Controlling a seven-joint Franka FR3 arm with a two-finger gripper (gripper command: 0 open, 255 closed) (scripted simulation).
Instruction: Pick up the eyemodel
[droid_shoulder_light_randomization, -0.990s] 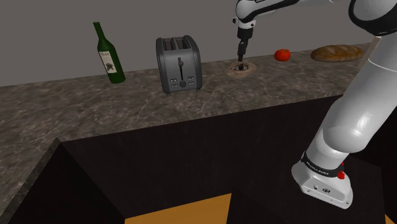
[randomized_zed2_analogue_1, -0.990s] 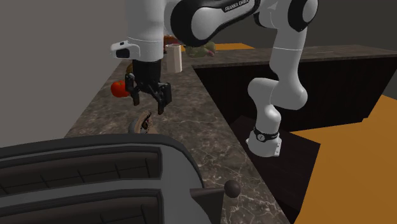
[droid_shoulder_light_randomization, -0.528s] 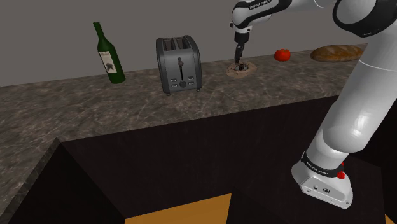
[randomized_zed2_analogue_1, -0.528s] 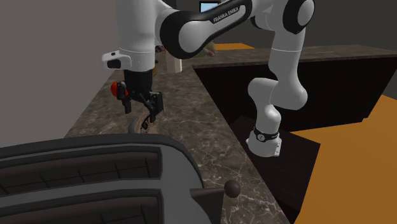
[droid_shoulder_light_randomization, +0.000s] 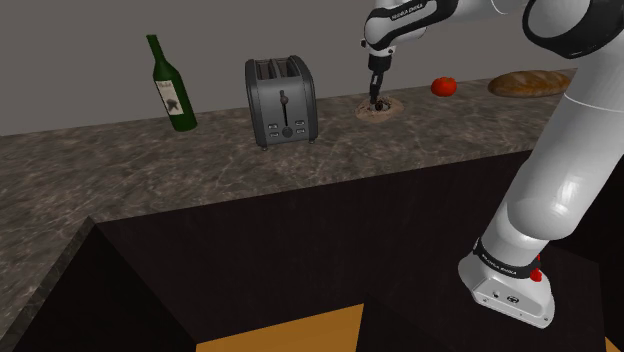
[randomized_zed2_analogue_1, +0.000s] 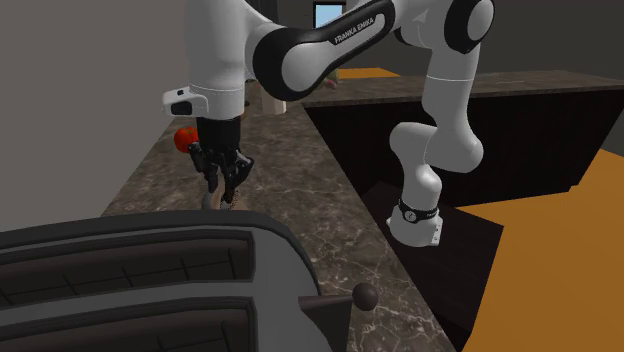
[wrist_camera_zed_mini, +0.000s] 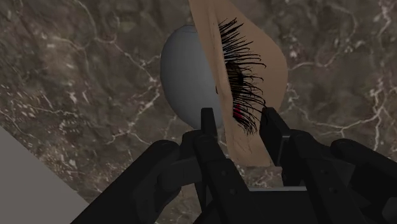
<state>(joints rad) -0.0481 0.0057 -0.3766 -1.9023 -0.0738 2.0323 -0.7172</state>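
Your gripper (droid_shoulder_light_randomization: 376, 97) is down at the marble counter (droid_shoulder_light_randomization: 200, 160), right on the eye model (droid_shoulder_light_randomization: 381, 108), which lies between the toaster (droid_shoulder_light_randomization: 283, 102) and the tomato (droid_shoulder_light_randomization: 444, 86). Look along the hand: the jaws are still partly open around the model, one of the fingers (wrist_camera_zed_mini: 208, 127) at each side of its tan, black-lashed lid (wrist_camera_zed_mini: 251, 60), the pale grey ball (wrist_camera_zed_mini: 184, 83) bulging out past one finger. From the second exterior view the fingers stand narrow and upright just beyond the toaster's top. The bottle (droid_shoulder_light_randomization: 170, 85) stands well off at the shoulder view's left, the bread (droid_shoulder_light_randomization: 530, 83) far right.
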